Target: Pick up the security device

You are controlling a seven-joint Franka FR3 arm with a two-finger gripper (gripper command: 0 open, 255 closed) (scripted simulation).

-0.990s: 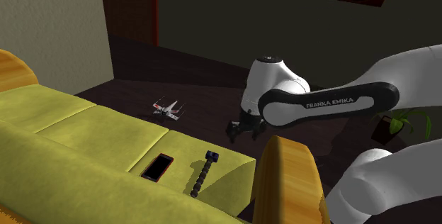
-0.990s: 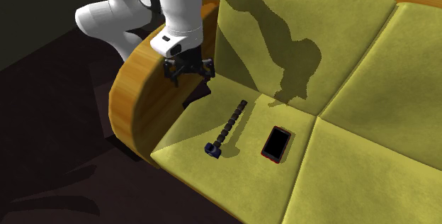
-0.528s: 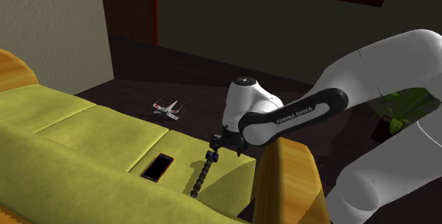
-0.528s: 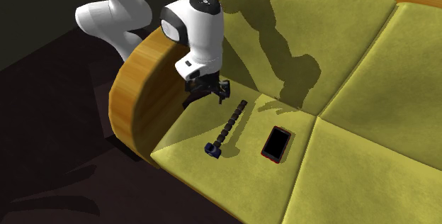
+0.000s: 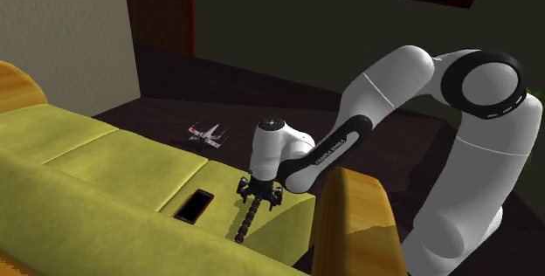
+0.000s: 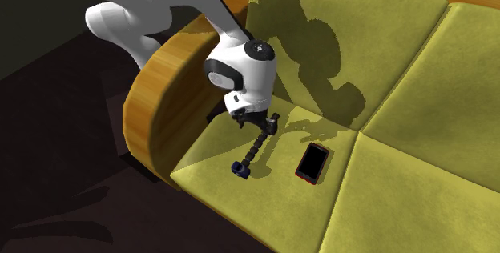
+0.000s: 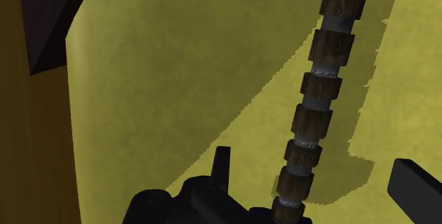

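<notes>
The security device [image 6: 255,147] is a dark segmented chain lock with a small blue head [image 6: 239,168], lying on the yellow sofa seat [image 6: 216,143] near the wooden armrest. In the shoulder view its links [image 5: 248,223] trail out from under the hand. My black gripper [image 6: 259,122] hangs low over the chain's blue-headed end. Through the wrist camera the gripper [image 7: 312,160] is open, and the brown-black links [image 7: 320,91] run between the fingers [image 7: 222,160] without touching them.
A black phone with a red rim [image 6: 312,162] lies on the same cushion just beyond the chain, seen too from the shoulder [image 5: 193,205]. The curved wooden armrest [image 5: 354,222] rises close beside the hand. A toy starfighter [image 5: 205,134] sits on the dark floor.
The arm has swung from above the armrest down and across to the seat. The gripper now hangs low over the chain. Chain and phone have not moved.
</notes>
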